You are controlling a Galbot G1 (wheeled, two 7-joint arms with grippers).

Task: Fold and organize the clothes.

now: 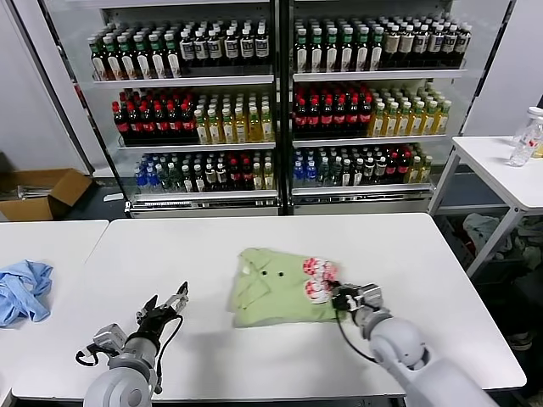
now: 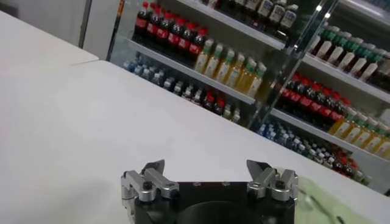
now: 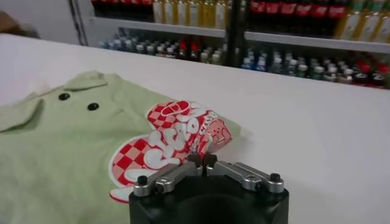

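One garment matters here: the light green short-sleeved polo shirt [image 1: 284,287] of soft cloth, lying folded on the white counter [image 1: 254,356]. My right gripper [image 3: 203,161] sits at the shirt's edge beside the red-and-white chest print [image 3: 173,143], and its jaws are pinched together on a ridge of the printed cloth. I judge the shirt is already folded, and I am shifting it on the counter. My left gripper [image 2: 209,171] hovers over bare counter well apart from the shirt, jaws spread wide and holding nothing. A crumpled light blue garment [image 1: 24,290] lies on the neighbouring counter, far beyond the left jaws, and is not my concern. Next, I think, the right jaws should open and let go of the pinched edge.
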